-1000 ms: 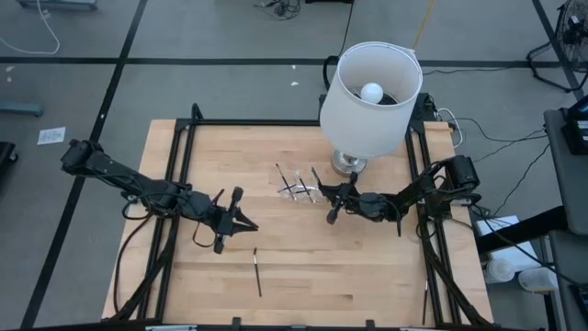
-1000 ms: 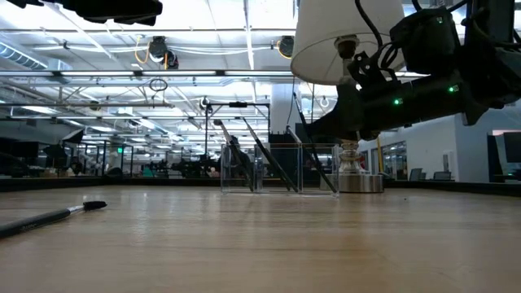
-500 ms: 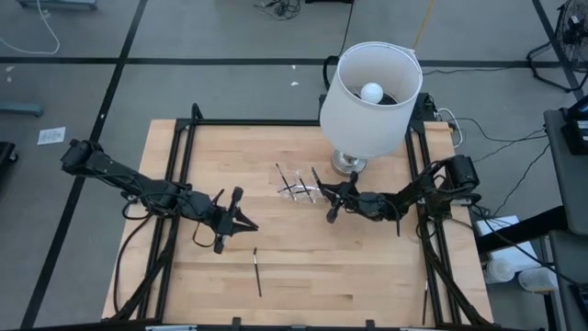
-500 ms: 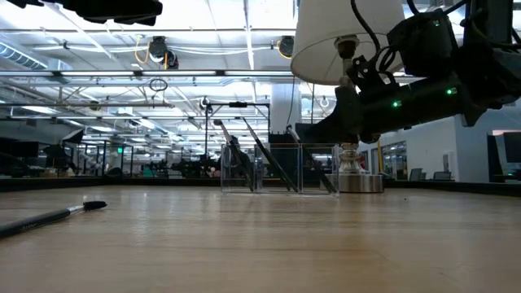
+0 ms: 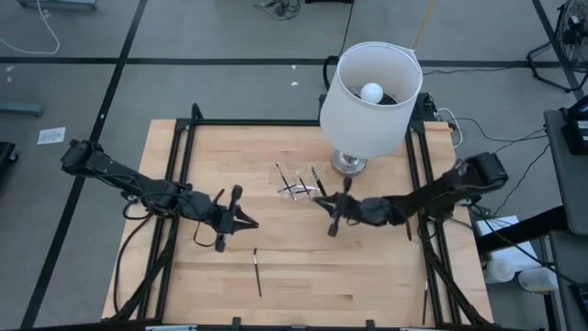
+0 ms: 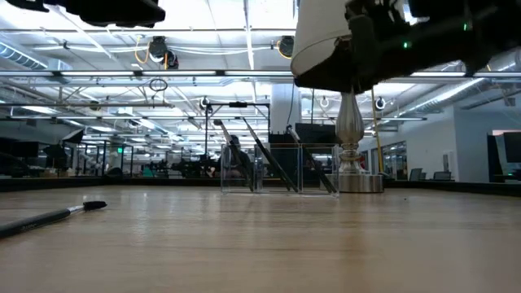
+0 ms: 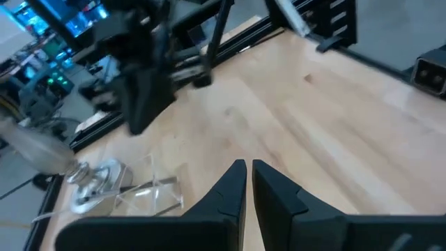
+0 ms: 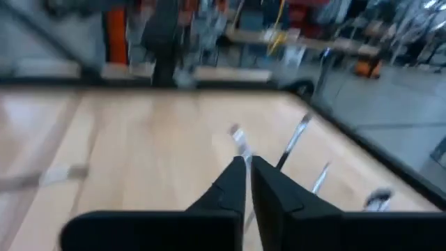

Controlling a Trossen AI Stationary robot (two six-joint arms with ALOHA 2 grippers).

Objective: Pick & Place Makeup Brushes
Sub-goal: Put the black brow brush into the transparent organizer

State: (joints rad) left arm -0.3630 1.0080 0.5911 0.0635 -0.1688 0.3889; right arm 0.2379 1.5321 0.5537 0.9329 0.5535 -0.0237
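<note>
Left gripper (image 5: 246, 223): centre-left of the high view, above the table (image 5: 367, 267); fingers (image 7: 233, 187) nearly together, a slim gap between, nothing held.
Right gripper (image 5: 322, 203): just right of centre in the high view, beside the holder; fingers (image 8: 237, 183) closed together, empty.
Holder (image 5: 299, 187): clear box, centre of the high view, left of the lamp base; in the low view, mid-frame beside the lamp stem.
Brushes in holder (image 5: 281, 175): several dark sticks leaning at an angle inside; exact count cannot be told.
Loose brush (image 5: 257, 271): lying flat on the table, lower centre of the high view, well apart from both grippers; lower left in the low view (image 6: 50, 216).
Lamp (image 5: 370, 97): white shade, upper centre-right, base on the table.
</note>
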